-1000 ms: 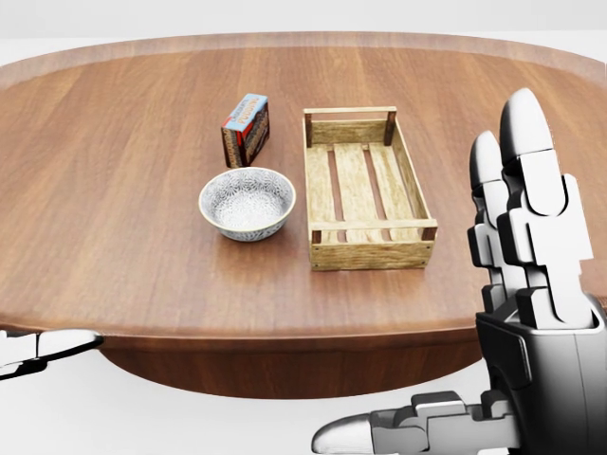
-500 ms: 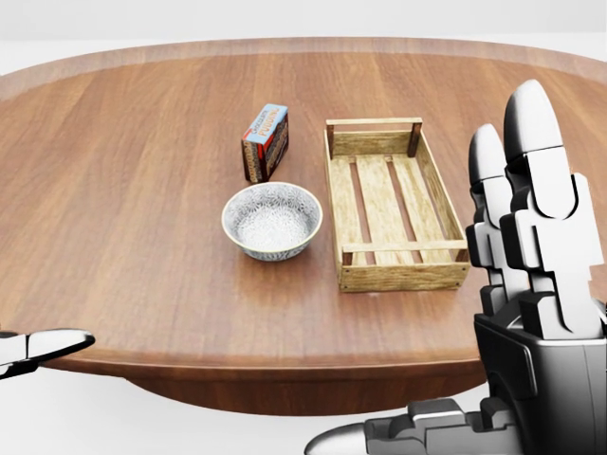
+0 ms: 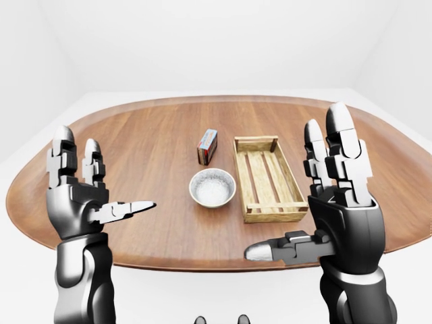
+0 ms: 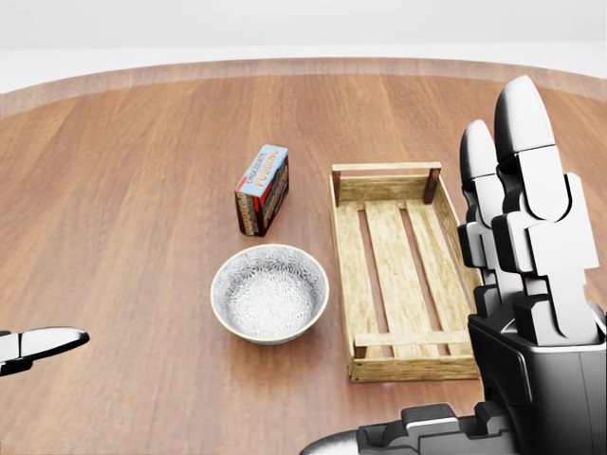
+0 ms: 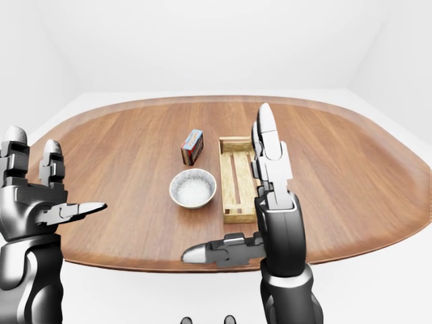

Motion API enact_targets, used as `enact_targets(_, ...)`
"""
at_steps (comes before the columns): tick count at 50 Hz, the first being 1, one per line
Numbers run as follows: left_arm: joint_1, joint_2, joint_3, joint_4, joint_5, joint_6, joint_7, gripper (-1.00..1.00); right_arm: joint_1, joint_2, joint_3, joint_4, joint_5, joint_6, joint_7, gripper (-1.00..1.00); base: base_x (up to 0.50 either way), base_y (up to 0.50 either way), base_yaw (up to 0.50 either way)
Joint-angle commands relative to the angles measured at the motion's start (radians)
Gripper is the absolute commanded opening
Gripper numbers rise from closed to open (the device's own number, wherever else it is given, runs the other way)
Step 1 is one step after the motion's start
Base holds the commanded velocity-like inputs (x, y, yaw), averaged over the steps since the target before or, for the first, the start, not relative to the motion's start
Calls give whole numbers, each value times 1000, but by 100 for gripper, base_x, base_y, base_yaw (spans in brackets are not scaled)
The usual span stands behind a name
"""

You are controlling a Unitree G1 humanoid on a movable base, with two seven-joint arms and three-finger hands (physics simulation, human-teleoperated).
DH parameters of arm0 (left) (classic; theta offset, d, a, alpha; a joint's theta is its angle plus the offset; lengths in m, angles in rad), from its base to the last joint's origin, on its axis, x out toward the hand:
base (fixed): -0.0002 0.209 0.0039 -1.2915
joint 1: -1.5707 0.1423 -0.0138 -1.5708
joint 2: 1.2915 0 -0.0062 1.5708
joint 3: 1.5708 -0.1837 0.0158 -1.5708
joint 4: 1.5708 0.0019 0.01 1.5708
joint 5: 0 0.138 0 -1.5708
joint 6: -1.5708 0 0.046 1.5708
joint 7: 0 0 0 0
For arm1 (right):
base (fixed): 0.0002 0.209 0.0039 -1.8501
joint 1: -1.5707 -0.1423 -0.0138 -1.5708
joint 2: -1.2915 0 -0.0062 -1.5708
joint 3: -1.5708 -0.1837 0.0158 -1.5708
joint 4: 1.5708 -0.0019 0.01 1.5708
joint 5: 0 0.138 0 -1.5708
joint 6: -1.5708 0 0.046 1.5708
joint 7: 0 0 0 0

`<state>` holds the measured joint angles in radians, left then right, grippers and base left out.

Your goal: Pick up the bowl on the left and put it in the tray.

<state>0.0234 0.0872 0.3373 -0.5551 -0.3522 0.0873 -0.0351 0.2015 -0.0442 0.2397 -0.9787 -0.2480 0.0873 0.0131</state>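
Sitting at nine o'clock of the tray [image 4: 341,256], bowl [image 4: 269,293] on the table [image 4: 123,190], carton [image 4: 263,189] at its twelve, left hand [image 3: 75,201] and right hand [image 3: 344,214] spread wide, empty.

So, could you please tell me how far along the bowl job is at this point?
Done: nothing yet. The bowl sits on the table, just left of the tray, which is empty. In hand: nothing. The left hand and right hand are both raised and open, clear of the bowl. Left: reach in, probably with the left hand, grasp the bowl, lift it and set it in the tray.
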Motion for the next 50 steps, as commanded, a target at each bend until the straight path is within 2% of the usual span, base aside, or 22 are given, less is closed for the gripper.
enact_targets(1, -3, 3, 7, 1, -13, 0, -1, 100, -6, -1, 8, 2, -3, 0, 1, 100, 50, 0, 0)
enact_targets(3, -4, 5, 14, -5, -43, 0, -7, 100, -5, -1, 10, 3, -3, 0, 1, 100, 50, 0, 0)
enact_targets(26, -6, 8, 8, 9, -30, 0, -4, 100, 6, -5, 34, -2, -9, 0, -17, 100, 50, 0, 0)
enact_targets(29, -5, 7, 5, 13, -22, 0, -5, 100, 10, -5, 30, 14, 0, 0, -20, 100, 0, 0, 0)
enact_targets(42, -1, 7, 13, -10, -31, 0, -4, 100, 2, -24, 118, 26, -76, 0, -37, 100, 0, 0, 0)
enact_targets(50, 2, 5, 12, -12, -29, 0, -6, 100, 6, -50, 216, 64, -217, 0, -35, 100, 0, 0, 0)
